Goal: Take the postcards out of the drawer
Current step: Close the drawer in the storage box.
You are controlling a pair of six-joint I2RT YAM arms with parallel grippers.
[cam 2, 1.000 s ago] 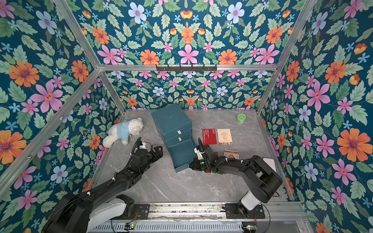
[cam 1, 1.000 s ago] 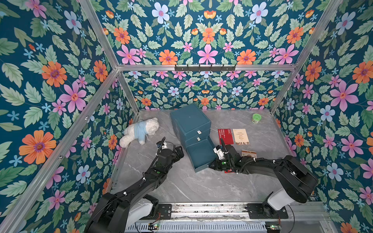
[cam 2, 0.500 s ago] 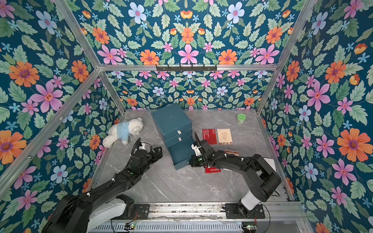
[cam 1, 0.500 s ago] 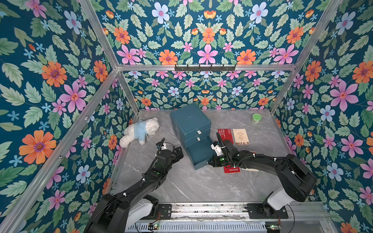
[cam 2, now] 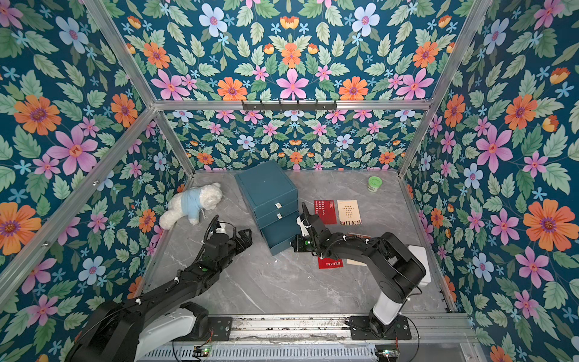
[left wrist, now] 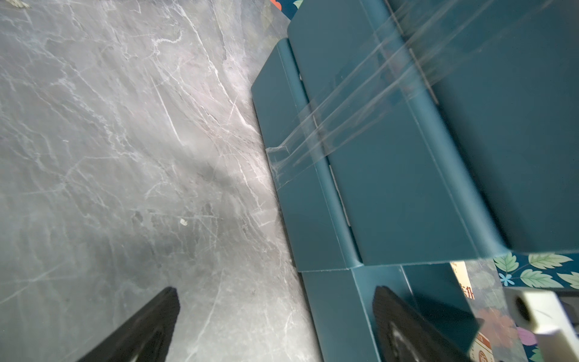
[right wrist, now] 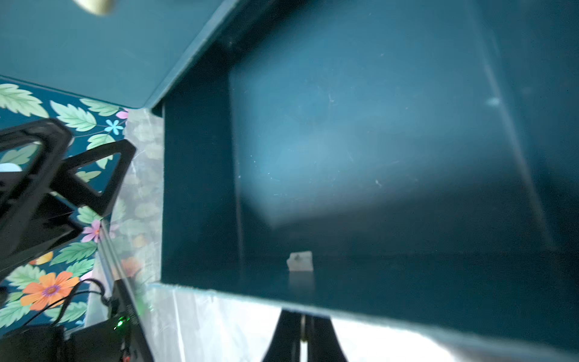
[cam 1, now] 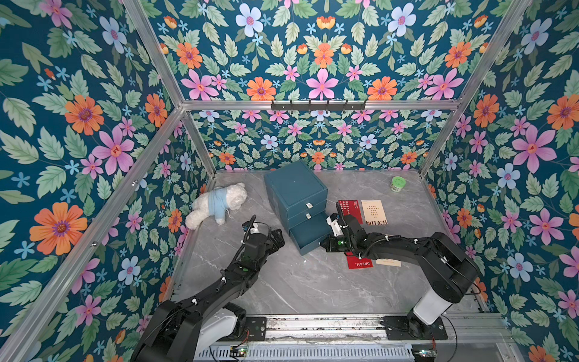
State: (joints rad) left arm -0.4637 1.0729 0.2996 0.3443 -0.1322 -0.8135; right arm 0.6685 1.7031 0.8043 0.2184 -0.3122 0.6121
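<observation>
Blue drawer box [cam 1: 294,188] standing near the back of the grey surface [cam 1: 307,288], with three drawers. Bottom drawer [cam 1: 308,236] pulled out toward the front, top two pushed in. From the right wrist view, only the bare blue inside of that open drawer.

Postcards [cam 2: 325,211] all lying flat on the surface, outside the drawer, to the right of the box. Far pair side by side, just beside the box: a red postcard [cam 1: 350,210] and a cream postcard [cam 1: 373,212] with dark letters. Near pair closer to the front edge: a red DREAM postcard [cam 1: 359,263] and a second cream postcard [cam 1: 388,262], touching or nearly so, both partly hidden under the right arm [cam 1: 407,247].

Right gripper [cam 1: 326,243] clenched tight, low down at the front of the pulled-out drawer. Black fingers [right wrist: 286,341] pressed together in the right wrist view, just past the drawer's front edge. Pinching something or nothing: cannot tell.

Left gripper [cam 1: 277,239] released, spread wide, holding nothing. Hovering on the left side of the box, near it, not touching it in the top views. In the left wrist view, one finger [left wrist: 141,329] over the bare surface, the other in front of the drawer's side wall.

White teddy bear [cam 1: 219,203] in a blue top lying by the left wall. Small green pot [cam 1: 398,182] in the far right corner, well apart from the cards.
</observation>
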